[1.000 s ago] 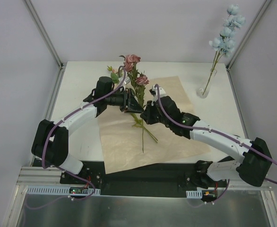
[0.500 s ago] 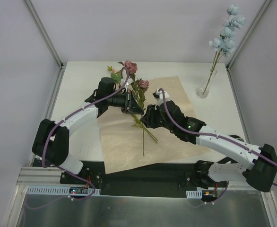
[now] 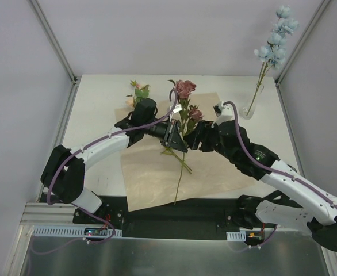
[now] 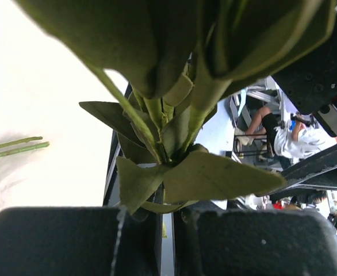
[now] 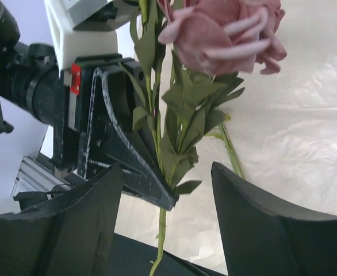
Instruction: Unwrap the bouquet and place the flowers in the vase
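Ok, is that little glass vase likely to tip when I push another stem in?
Probably tippy: the vase is small and the tall blue spray leans well beyond its base. Likely light, so a sideways nudge could slide it. Clear glass, so presumably fragile.

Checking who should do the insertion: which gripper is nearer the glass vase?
Right. The right gripper sits over the paper, left of the vase; the left gripper is farther left, shut on the rose stem.
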Tool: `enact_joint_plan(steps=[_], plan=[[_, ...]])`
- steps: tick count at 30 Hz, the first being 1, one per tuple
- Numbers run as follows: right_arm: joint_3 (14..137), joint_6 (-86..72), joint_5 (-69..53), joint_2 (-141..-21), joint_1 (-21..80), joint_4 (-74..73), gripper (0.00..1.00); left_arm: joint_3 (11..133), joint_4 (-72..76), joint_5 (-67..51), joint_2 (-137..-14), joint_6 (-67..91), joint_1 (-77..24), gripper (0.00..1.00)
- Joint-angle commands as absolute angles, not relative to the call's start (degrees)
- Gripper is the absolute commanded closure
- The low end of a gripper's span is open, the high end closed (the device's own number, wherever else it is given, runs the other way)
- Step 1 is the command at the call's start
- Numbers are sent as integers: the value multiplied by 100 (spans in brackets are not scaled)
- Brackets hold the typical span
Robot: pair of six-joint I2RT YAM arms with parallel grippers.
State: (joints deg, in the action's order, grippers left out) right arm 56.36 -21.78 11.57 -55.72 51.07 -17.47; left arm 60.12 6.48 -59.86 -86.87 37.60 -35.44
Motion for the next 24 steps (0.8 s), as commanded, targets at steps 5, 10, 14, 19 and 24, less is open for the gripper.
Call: enact_joint_plan(steps=[5,10,14,19,24], plan=[[6020,-2610,1644,-5774,5098,-2109,35,6363,255,-6109,-8631,3138,-3849,100],[6021,-2584,1819,-5853,5098,-2145,36,6433,27,-5933,-8613,2945,-3893,100],[6082,-2531,1723,-5968,5098,-2127,39,6477,-184,-5836,-8666,2865,-3911,100],[6021,-2505,1635,-6003,5115,-2031,39,6565,-395,-5792,-8763,2786,-3937,100],[5968,-2496,1653,-5959,5133,-1942,39,6609,-527,-5739,-8771,2699,-3981,100]])
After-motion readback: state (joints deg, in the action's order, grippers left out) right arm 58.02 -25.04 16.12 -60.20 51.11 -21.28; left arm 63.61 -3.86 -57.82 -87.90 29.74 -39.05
